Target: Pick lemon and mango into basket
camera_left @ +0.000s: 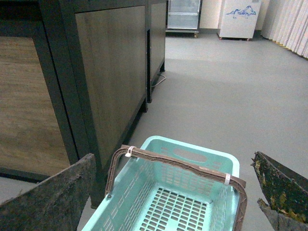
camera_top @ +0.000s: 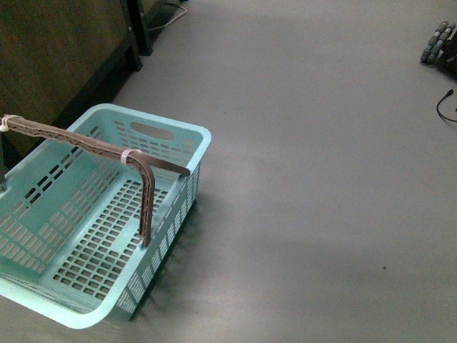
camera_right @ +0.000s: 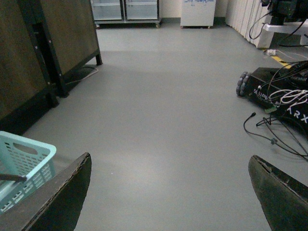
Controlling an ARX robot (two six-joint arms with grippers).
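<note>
Teal basket point(camera_top: 187, 137) stands on grey floor point(camera_top: 321, 214) beside cabinet point(camera_top: 57, 43)

In the front view the basket point(camera_top: 175, 221) runs off the left edge of the frame, its handle point(camera_top: 93, 146) cut at the left edge. At the upper right, a wheeled machine point(camera_top: 437, 41) and a black cable point(camera_top: 438, 108) are cropped by the right edge.

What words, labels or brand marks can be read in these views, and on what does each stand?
"ARX": pale letters on the black wheeled base on the floor, in the right wrist view; they run to the picture's edge.
Blue marking on the white cabinet at the far wall, in the left wrist view: too blurred to read.
Basket: no text visible.
</note>
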